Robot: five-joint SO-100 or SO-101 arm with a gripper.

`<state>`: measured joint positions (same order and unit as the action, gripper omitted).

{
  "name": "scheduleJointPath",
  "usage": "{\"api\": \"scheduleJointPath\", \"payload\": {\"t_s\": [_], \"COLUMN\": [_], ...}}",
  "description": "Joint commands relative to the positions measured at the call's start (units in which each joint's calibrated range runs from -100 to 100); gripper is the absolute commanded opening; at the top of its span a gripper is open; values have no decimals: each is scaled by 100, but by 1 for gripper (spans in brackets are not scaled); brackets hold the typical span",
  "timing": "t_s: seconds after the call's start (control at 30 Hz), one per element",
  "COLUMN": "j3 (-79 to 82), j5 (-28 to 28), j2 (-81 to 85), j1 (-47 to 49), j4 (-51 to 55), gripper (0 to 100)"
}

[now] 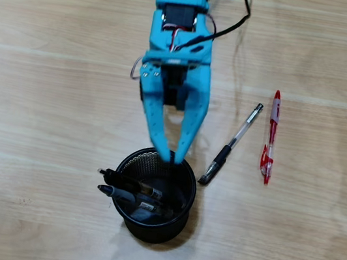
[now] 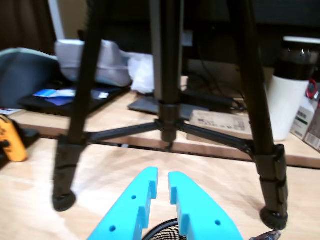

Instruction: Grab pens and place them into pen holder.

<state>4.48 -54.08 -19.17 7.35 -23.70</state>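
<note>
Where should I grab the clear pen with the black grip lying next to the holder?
Take the clear pen at mid-barrel, just above its black sleeve, coming straight down with the jaws across its slanted axis. It lies flat on the table, its sleeve end near the pen holder, while the barrel has free space both sides, the red pen apart.

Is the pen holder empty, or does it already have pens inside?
Not empty. In the overhead view the pen holder contains two dark pens, their ends sticking out over its left rim.
</note>
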Motion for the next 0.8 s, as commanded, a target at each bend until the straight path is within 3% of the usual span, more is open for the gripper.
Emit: {"api": "scheduleJointPath", "payload": {"t_s": [0.0, 0.5, 0.63, 0.77], "j3": [584, 4739, 5072, 4775], "j5": [20, 447, 666, 711], "j2": [1081, 4307, 4836, 5180], "j1": [132, 804, 994, 1139], "j4": [-45, 145, 1143, 2908], "gripper": [2, 2, 2, 2]}}
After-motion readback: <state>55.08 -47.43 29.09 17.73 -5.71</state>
